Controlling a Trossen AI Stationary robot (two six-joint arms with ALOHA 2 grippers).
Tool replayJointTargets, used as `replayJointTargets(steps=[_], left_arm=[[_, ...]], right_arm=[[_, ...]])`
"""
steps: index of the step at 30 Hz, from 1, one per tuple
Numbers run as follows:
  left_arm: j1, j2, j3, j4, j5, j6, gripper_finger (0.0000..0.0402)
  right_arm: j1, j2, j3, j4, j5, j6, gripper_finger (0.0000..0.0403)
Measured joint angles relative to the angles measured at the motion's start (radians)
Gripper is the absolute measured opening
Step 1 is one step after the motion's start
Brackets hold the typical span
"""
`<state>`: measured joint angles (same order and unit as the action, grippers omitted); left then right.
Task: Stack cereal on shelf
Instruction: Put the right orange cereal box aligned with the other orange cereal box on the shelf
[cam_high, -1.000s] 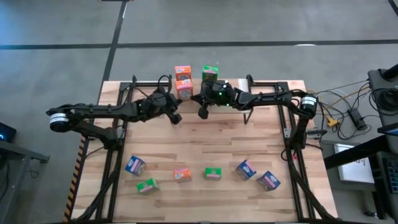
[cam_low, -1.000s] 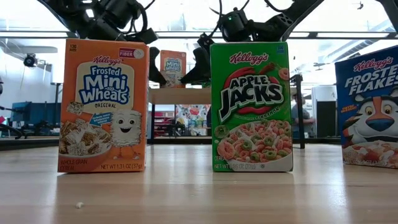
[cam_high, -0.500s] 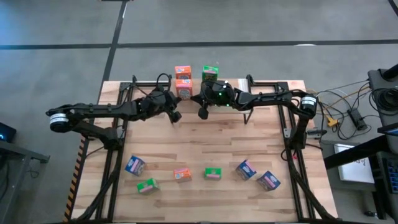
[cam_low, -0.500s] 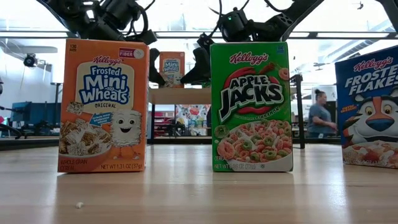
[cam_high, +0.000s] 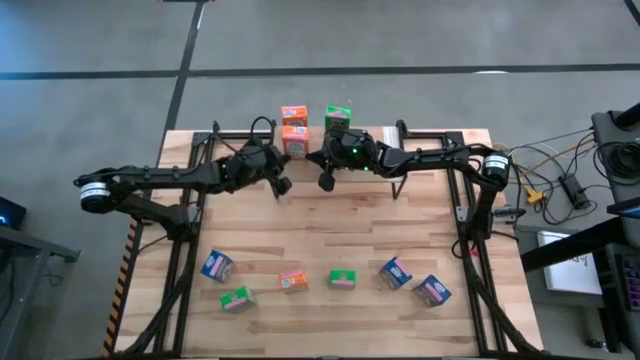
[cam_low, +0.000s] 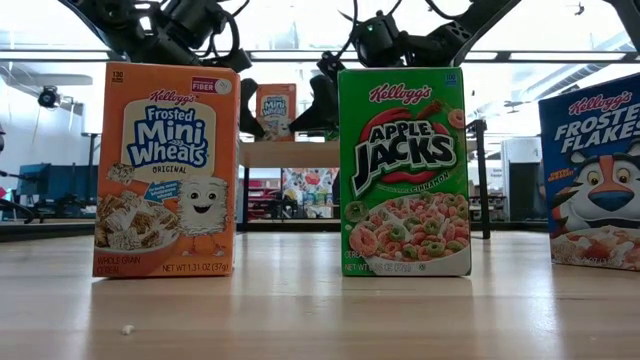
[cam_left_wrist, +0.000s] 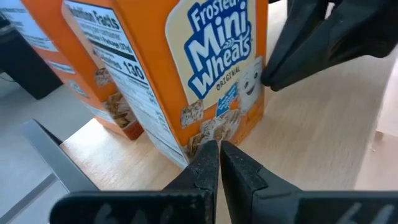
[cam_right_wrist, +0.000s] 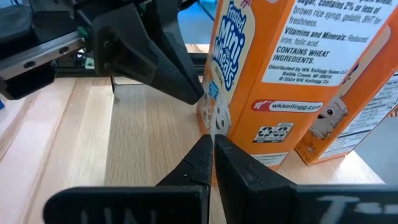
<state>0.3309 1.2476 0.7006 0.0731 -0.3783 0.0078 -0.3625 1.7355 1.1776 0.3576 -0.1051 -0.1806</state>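
Two orange cereal boxes and a green one stand upright on the shelf at the table's far edge. In the left wrist view the front orange box stands before the second orange box. My left gripper is shut at the front box's lower left front corner. My right gripper is shut at its lower right front corner. In the low view the two grippers flank that box. Several more cereal boxes lie near the table's front edge. My left gripper sets its shut fingertips against the bottom of the front orange box's left front edge, slanting down from the near left. The box stands upright on the shelf plank. My right gripper sets its shut fingertips at the bottom of the same box's right front edge, from the near right, nearly level. Whether they quite touch it, I cannot tell.
Near the front edge lie a blue box, a green box, an orange box, a green box and two blue boxes. Bare tabletop lies between them and the shelf.
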Motion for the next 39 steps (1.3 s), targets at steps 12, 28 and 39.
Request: replayJointTargets(steps=[12,28,39], left_arm=[[0.000,0.000,0.000,0.000,0.000,-0.009,0.0000],[0.000,0.000,0.000,0.000,-0.001,-0.021,0.0000],[0.000,0.000,0.000,0.001,-0.006,-0.028,0.0000]], right_arm=[[-0.007,0.000,0.009,0.018,0.001,-0.007,0.0009],[-0.011,0.000,0.009,0.019,0.001,-0.014,0.0009],[-0.016,0.000,0.009,0.022,0.002,-0.021,0.0009]])
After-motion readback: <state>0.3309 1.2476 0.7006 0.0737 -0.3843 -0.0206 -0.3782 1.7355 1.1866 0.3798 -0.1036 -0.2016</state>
